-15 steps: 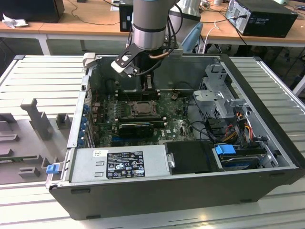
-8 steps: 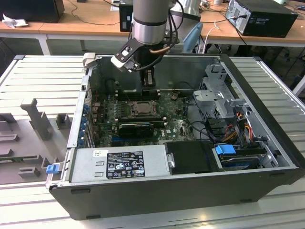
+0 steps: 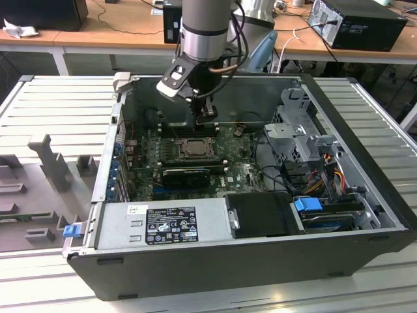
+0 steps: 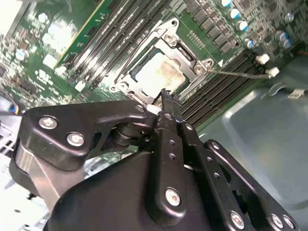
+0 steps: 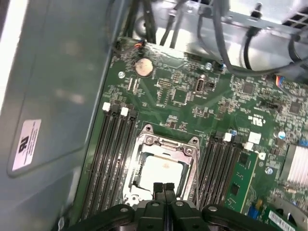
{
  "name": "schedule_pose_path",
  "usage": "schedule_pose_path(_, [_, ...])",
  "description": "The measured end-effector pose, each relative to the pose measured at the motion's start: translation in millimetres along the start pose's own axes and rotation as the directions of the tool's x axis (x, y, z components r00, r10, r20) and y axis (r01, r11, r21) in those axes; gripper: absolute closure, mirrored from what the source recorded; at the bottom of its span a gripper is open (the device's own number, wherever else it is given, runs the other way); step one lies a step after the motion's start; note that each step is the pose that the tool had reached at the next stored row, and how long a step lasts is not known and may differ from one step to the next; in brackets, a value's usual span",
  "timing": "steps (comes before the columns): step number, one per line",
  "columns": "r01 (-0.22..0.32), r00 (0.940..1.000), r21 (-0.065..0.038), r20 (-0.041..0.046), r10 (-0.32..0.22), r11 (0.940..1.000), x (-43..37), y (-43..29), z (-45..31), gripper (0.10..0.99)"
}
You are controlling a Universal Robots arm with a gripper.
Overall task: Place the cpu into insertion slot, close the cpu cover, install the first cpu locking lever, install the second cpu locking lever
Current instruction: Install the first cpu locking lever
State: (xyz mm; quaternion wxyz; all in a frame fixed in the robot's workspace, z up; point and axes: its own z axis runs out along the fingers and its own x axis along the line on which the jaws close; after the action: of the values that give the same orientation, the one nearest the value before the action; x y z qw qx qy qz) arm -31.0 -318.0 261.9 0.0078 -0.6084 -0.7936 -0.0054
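The end effector (image 5: 163,186) has its black fingertips pressed together, with nothing visible between them, and hangs just over one edge of the processor socket. The cpu (image 5: 161,172) sits in that socket, pale top showing. The cpu cover (image 5: 144,144) lies flat around it as a silvery frame. Dark memory slots (image 5: 113,144) flank the socket on both sides of the green motherboard (image 5: 178,96). In the exterior view the arm reaches down at upper middle of the frame into the open computer case (image 3: 260,261), which lies on the slatted bench (image 3: 52,98).
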Motion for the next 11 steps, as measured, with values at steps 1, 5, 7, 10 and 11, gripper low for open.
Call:
schedule_pose_path(1, [0.004,1.0000,0.000,0.0001,-0.004,1.0000,0.0,0.0,0.0,0.980])
schedule_pose_path(5, [0.048,0.9988,0.001,0.0002,-0.048,0.9988,0.0,0.0,0.2,0.980])
schedule_pose_path(7, [0.083,0.9965,0.002,0.0002,-0.083,0.9965,0.0,0.0,0.3,0.980])
schedule_pose_path(10, [0.186,0.9825,0.004,0.0001,-0.186,0.9825,-0.1,0.4,0.3,0.980])
schedule_pose_path(11, [0.219,0.9758,0.004,0.0000,-0.219,0.9758,-0.1,0.4,0.3,0.980])
